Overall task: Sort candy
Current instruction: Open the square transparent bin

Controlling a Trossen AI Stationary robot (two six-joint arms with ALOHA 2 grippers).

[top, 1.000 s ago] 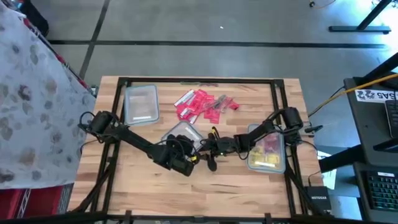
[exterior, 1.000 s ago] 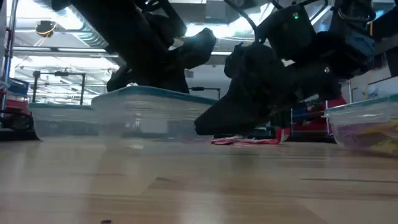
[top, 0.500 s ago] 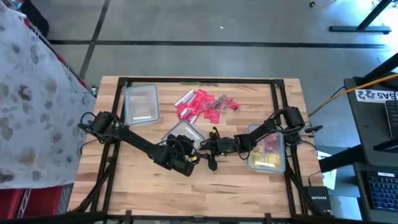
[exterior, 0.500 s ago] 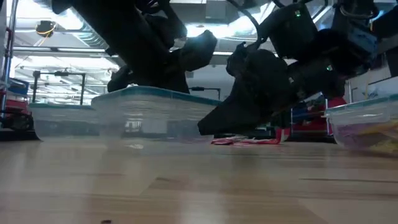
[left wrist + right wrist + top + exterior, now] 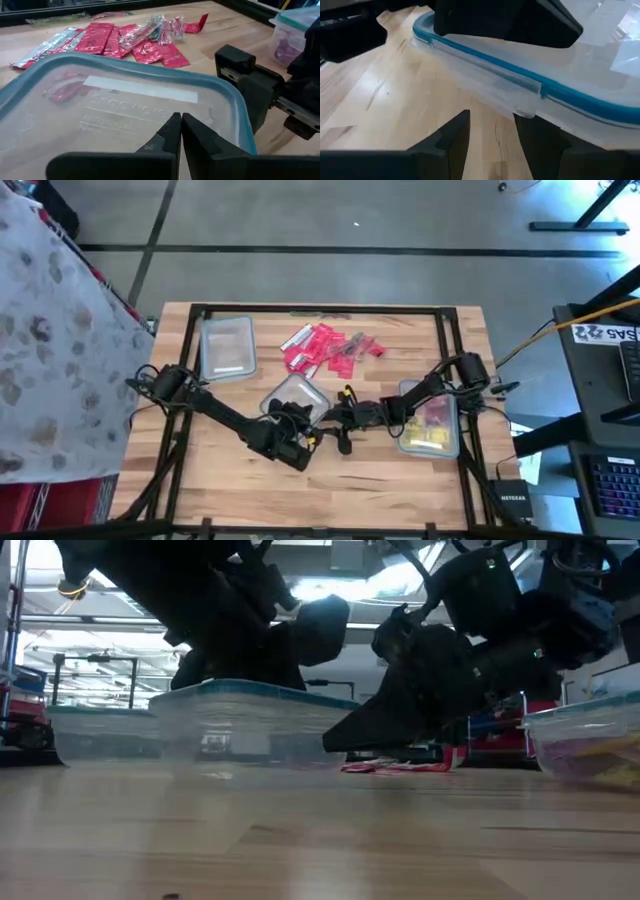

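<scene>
Candy (image 5: 327,347) is lying upper centre, near the table's (image 5: 400,480) far edge, beyond both grippers: left gripper (image 5: 180,131) pinched closed over a lidded tub (image 5: 294,396), right gripper (image 5: 490,131) parted beside it.

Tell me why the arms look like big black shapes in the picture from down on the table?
In the low view, bright ceiling lights shine behind both arms, so they show as dark silhouettes, and the near clear tub looks hazy. In the high view, light is even and the red candy shows plainly.
</scene>
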